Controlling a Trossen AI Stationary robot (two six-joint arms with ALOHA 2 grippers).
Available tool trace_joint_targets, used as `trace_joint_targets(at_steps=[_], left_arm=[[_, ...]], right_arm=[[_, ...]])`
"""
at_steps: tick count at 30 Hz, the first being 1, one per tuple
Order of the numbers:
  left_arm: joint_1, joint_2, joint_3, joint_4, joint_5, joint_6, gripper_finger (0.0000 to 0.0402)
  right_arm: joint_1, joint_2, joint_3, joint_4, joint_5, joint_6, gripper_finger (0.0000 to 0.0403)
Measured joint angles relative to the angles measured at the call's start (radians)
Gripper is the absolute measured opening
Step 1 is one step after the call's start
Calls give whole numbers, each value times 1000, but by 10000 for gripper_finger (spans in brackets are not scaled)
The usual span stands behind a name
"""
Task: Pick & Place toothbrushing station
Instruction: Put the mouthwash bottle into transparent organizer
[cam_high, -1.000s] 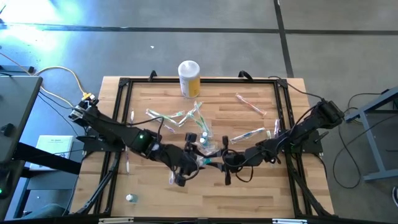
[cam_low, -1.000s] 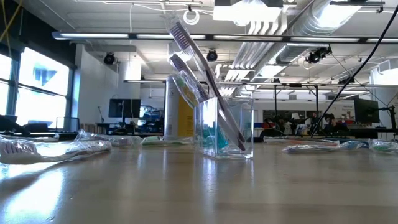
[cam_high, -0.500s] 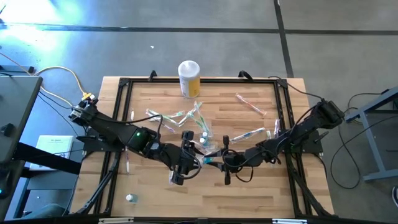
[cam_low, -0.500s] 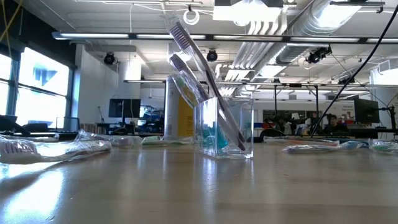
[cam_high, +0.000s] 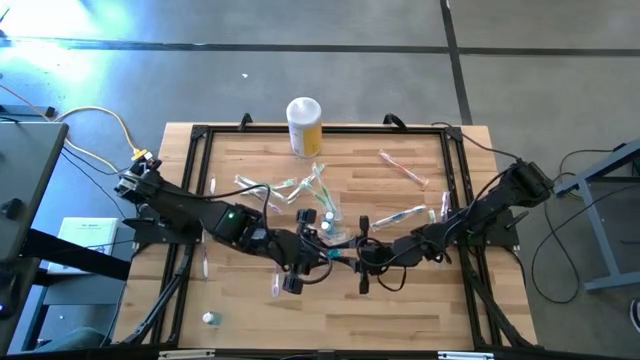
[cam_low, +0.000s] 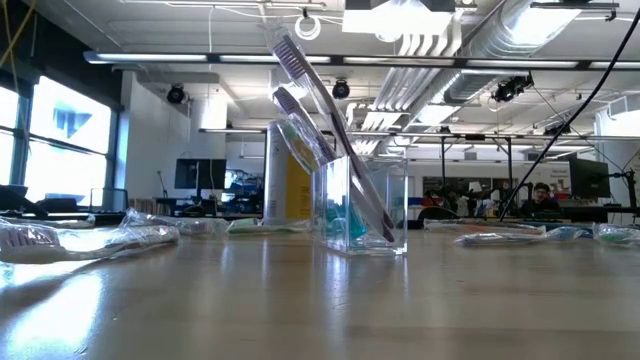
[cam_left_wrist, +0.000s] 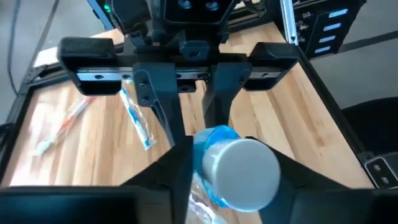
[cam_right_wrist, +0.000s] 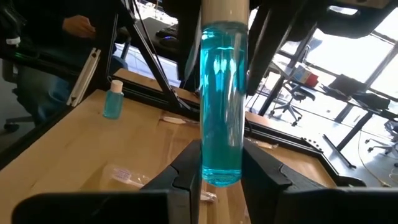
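light: bright, even, from ceiling lamps (cam_low: 420, 15) and windows (cam_low: 60, 135) | glare: blue-white patch on floor (cam_high: 60, 45), sheen on table (cam_low: 200, 290) | shadows: soft, faint | blur: near tabletop in low view, white cap (cam_left_wrist: 239, 171) in left wrist view | edges: slight bending

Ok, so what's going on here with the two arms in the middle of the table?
Both arms meet mid-table over a blue tube with a white cap. The right gripper is shut on one end and the left gripper sits at the capped end. Just behind them the clear cup stands with a few toothbrushes in it. More brushes lie loose on the wood.
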Motion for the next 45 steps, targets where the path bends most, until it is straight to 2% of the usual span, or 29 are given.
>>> trace_joint_targets(at_steps=[4,10,13,16,19,22,24,29,33,40,45], left_arm=[[0,0,0,0,-13,5,83],[1,0,0,1,-10,0,82],[2,0,0,2,-4,-8,82],[3,-2,0,-1,1,-17,82],[6,-2,0,-21,-8,-28,82],[40,-2,0,-64,20,-33,82],[81,-2,0,-81,54,-54,82],[208,-2,0,-50,200,-68,82],[288,-1,0,-52,246,-67,82],[370,109,0,-29,375,-38,82],[381,186,-2,-25,483,17,82]], right_arm=[[0,0,1,-6,0,12,74],[0,0,1,-7,-4,33,76],[3,0,1,-14,24,20,125],[22,0,1,-34,163,28,192],[57,-13,1,-97,375,47,247],[89,-30,1,-176,525,87,286],[113,-43,1,-224,566,133,300],[157,-75,1,-292,563,181,306],[171,-90,1,-293,607,185,297],[180,-94,1,-347,683,218,281],[192,-94,1,-362,831,266,275]])
